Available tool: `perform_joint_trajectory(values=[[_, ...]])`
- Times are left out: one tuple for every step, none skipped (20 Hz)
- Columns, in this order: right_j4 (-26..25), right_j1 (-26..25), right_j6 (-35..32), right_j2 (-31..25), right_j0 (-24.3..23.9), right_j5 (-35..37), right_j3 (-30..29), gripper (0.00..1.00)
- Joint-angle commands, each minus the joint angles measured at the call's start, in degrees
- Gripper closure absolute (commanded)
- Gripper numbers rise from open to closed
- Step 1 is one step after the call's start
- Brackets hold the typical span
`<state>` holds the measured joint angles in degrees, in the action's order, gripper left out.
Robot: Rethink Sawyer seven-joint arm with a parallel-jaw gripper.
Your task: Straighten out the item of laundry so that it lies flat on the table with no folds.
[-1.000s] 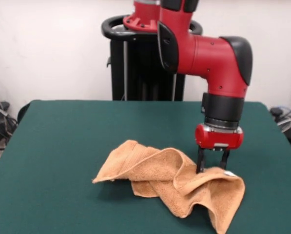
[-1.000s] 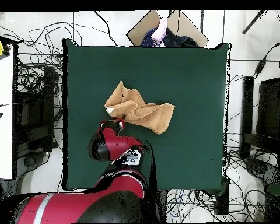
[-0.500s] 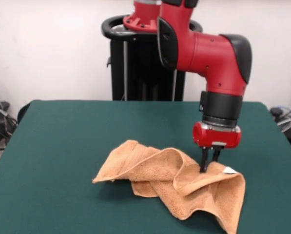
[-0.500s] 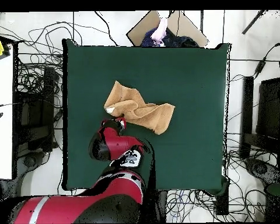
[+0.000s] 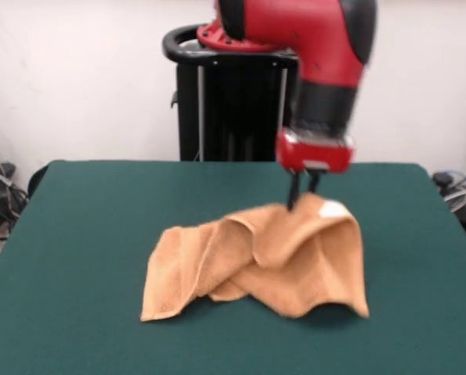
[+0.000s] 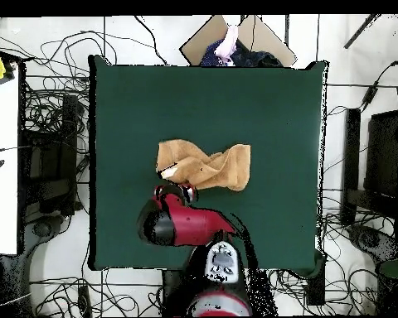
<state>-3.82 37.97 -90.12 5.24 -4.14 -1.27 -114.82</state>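
Front view showed the gripper (image 5: pixel 303 197) clamped on the tagged corner of the towel (image 5: pixel 264 262), holding that corner up off the table (image 5: pixel 84 226) while the rest sagged in rumpled folds near the table's middle, so, by my judgement, nearly all of the flattening remained undone

White wall (image 5: pixel 76 70), cables (image 6: pixel 45 108) on floor

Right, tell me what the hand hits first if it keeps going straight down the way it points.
The hand points down, shut on the crumpled orange-tan terry towel. Below comes more towel, then the dark green felt table.
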Motion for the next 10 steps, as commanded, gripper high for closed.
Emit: perform_joint_trajectory(values=[[-3.04,22.53,-0.40,-7.52,-7.85,20.06,-18.97,1.00],[-3.15,24.50,0.23,-6.81,-7.76,21.69,-20.06,1.00],[-3.32,25.57,0.64,-6.09,-7.46,23.29,-20.48,1.00],[-3.49,26.63,1.05,-5.37,-7.17,24.89,-20.89,1.00],[-3.81,27.06,0.98,-5.40,-7.34,25.21,-21.58,1.00],[-4.13,27.49,0.92,-5.42,-7.52,25.53,-22.28,1.00],[-4.21,27.96,0.75,-6.06,-8.29,25.19,-23.60,1.00],[-4.10,28.38,0.55,-6.51,-8.88,25.13,-24.65,1.00],[-3.60,29.74,1.07,-6.97,-9.66,25.69,-25.99,1.00],[-3.10,31.10,1.59,-7.43,-10.44,26.24,-27.33,1.00]])
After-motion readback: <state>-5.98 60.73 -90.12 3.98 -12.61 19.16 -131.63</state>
